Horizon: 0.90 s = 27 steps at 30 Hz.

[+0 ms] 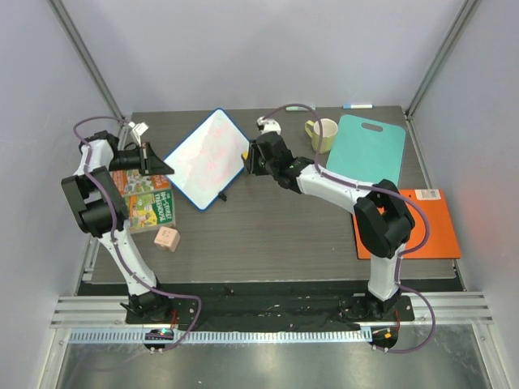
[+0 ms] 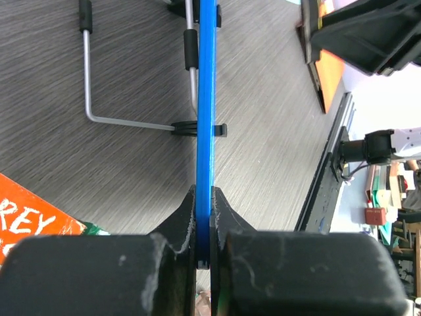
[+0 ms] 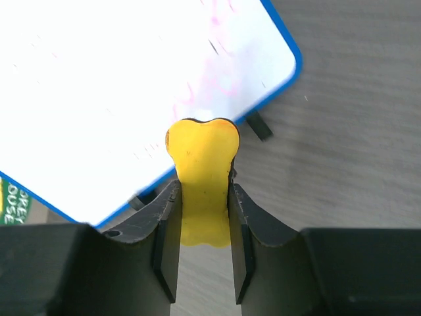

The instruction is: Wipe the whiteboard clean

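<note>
whiteboard (image 1: 204, 158): propped tilted on the table (image 1: 268, 231), faint pink scribbles on its right half
left wrist view alone: its blue rim edge-on, wire stand (image 2: 131, 123) behind
right wrist view alone: yellow eraser (image 3: 202, 155) overlapping its lower-right edge
left hand (image 2: 204, 197): clamped on the whiteboard's left corner
right hand (image 3: 204, 189): clamped on the yellow eraser, at the whiteboard's right corner
</note>
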Each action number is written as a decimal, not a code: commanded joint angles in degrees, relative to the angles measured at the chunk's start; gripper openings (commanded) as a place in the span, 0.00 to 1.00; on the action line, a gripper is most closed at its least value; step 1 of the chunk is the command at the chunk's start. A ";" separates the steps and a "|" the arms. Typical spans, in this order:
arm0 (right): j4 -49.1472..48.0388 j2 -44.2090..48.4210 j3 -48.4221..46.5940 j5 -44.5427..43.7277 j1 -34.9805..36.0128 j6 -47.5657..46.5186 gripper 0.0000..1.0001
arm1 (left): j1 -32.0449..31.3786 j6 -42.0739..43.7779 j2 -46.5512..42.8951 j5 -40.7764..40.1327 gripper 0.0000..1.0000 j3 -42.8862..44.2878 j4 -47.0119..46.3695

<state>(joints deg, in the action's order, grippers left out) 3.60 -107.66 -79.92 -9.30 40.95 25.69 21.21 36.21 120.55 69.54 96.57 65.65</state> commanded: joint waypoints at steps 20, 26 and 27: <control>-23.97 -20.31 -13.42 -3.97 9.05 -6.80 0.01 | -6.80 -6.59 -4.18 -11.35 0.00 1.69 0.80; -22.77 -23.29 -17.45 -2.30 11.17 -4.26 0.01 | -7.85 -6.06 -4.18 -11.62 0.00 0.63 1.06; -21.71 -24.87 -18.85 -2.82 11.26 -3.64 0.01 | -7.85 -5.97 -4.27 -11.70 0.00 0.37 1.06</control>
<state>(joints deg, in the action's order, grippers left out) -16.62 -128.88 -93.03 -14.28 50.54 19.68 17.15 26.41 117.67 62.35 98.37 62.46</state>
